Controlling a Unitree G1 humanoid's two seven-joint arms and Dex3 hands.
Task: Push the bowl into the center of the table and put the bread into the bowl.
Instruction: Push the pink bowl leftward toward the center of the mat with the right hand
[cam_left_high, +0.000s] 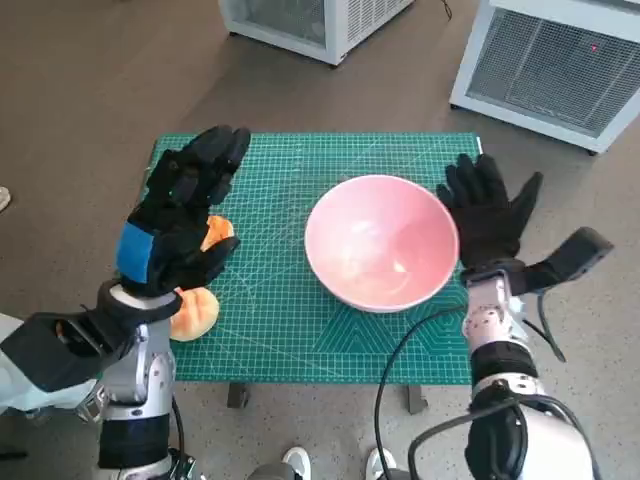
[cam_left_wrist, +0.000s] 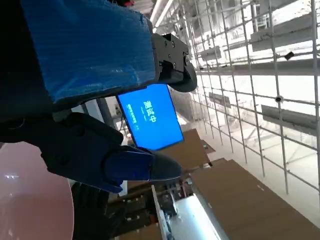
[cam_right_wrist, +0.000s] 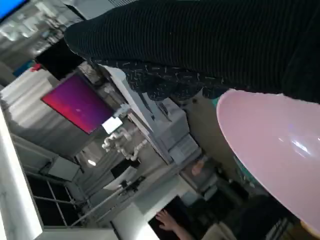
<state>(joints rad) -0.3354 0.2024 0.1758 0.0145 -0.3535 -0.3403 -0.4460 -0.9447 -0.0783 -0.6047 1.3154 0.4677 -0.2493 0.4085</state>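
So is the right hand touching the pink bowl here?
Cannot tell. In the head view the right hand sits against the bowl rim with no visible gap, but contact isn't plain; the right wrist view doesn't settle it either.

Glossy, seemingly plastic bowl (cam_left_high: 381, 242)

The desk (cam_left_high: 300, 340) is covered in green, ruled with a fine pale grid. The bowl (cam_left_high: 381, 241) is seen in plain pale pink, the bread (cam_left_high: 195, 312) in golden orange-tan. The left hand (cam_left_high: 180, 215) is black, banded with blue tape; the right hand (cam_left_high: 490, 215) is gloved in black knit. The floor (cam_left_high: 90, 90) is shown grey-brown.
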